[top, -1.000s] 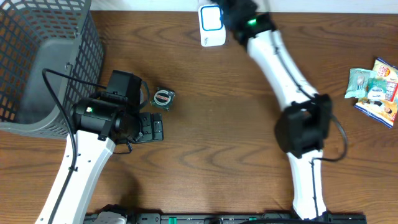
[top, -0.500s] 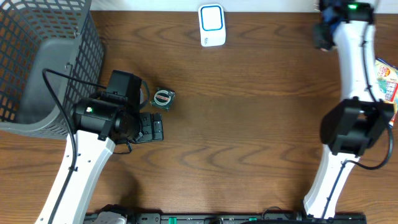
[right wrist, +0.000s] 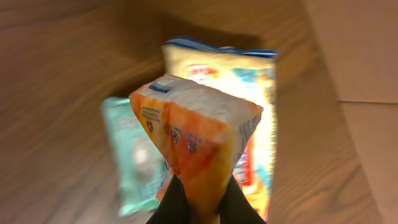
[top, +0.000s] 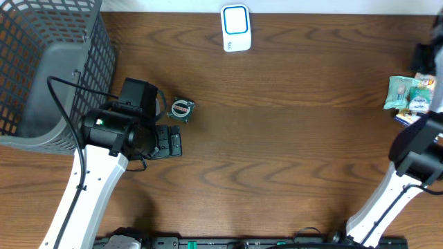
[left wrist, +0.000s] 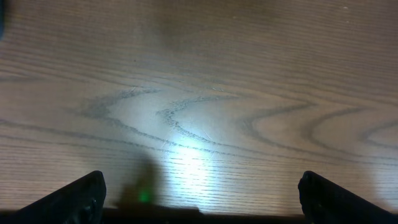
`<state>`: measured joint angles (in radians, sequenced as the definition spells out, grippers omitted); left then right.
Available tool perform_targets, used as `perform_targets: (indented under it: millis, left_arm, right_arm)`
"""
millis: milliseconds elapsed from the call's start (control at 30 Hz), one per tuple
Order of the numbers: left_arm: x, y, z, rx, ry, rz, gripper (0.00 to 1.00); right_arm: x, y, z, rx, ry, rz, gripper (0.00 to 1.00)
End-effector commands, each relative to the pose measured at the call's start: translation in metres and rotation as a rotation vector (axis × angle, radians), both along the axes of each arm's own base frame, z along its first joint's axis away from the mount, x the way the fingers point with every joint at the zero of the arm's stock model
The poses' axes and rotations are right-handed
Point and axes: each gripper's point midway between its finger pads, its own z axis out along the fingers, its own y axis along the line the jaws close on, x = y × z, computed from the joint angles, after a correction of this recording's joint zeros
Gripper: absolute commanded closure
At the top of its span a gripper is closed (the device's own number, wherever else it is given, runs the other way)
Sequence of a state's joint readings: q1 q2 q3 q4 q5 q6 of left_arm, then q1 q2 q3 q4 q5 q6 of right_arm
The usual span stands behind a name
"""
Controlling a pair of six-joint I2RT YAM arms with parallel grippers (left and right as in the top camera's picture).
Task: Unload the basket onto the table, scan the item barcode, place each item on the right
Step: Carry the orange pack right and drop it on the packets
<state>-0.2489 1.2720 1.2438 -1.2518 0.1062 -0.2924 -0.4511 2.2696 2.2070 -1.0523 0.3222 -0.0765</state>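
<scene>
In the right wrist view, the right hand clamps an orange packet, apparently hidden overhead; the left hand gapes.

Orange-and-white packet, grey mesh basket

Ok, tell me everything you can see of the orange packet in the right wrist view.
The orange packet is a glossy, crinkled pouch, puffed in the middle, orange with a white upper part and a blue strip at its top seal. Its small print is too blurred to read. The right pincer is shut on its lower end. It stands out from the fingers in front of a teal packet and a yellow packet on the wooden table. Whether it touches them is unclear.
</scene>
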Motion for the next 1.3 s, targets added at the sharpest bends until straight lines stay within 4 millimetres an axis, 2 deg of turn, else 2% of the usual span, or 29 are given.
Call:
perform_targets:
  millis: [0,133,300,467,667,700,733,800,867,900,967,1033,1133,1267]
  left_arm:
    - [-0.001,0.000,0.000,-0.009,0.007,0.011,0.03]
    - [-0.001,0.000,0.000,-0.009,0.007,0.011,0.02]
    - [-0.001,0.000,0.000,-0.009,0.007,0.011,0.02]
    - [-0.001,0.000,0.000,-0.009,0.006,0.011,0.02]
    - [-0.001,-0.001,0.000,-0.009,0.006,0.011,0.02]
    - [-0.001,0.000,0.000,-0.009,0.007,0.011,0.02]
    - [-0.001,0.000,0.000,-0.009,0.007,0.011,0.02]
    - [-0.001,0.000,0.000,-0.009,0.007,0.011,0.03]
    - [-0.001,0.000,0.000,-0.009,0.007,0.011,0.02]
    - [-0.001,0.000,0.000,-0.009,0.006,0.011,0.02]
    - [-0.001,-0.001,0.000,-0.009,0.006,0.010,0.02]
    - [-0.001,0.000,0.000,-0.009,0.006,0.010,0.02]
    - [-0.001,0.000,0.000,-0.009,0.007,0.011,0.02]
    - [-0.001,-0.001,0.000,-0.009,0.007,0.011,0.02]
  right_arm:
    - [-0.011,-0.026,-0.003,-0.011,-0.017,-0.070,0.99]
    - [-0.022,-0.049,-0.009,-0.019,-0.030,-0.115,0.99]
    - [-0.038,-0.063,-0.036,0.012,-0.014,-0.144,0.99]
    - [-0.040,-0.055,-0.058,0.105,-0.025,-0.116,0.99]
    - [-0.033,-0.037,-0.064,0.180,-0.035,-0.054,0.99]
    - [-0.033,-0.035,-0.064,0.183,-0.029,-0.052,0.94]
    - [-0.034,-0.033,-0.063,0.186,-0.024,-0.049,0.84]
    - [-0.035,-0.029,-0.061,0.191,-0.016,-0.045,0.73]
    - [-0.037,-0.026,-0.057,0.194,-0.012,-0.043,0.59]
    - [-0.038,-0.024,-0.053,0.194,-0.012,-0.041,0.59]
    - [-0.040,-0.022,-0.042,0.189,-0.021,-0.041,0.67]
    - [-0.041,-0.020,-0.028,0.179,-0.041,-0.039,0.69]
    - [-0.037,-0.012,0.003,0.180,-0.117,-0.035,0.66]
    - [-0.021,0.018,0.054,0.262,-0.300,0.020,0.66]
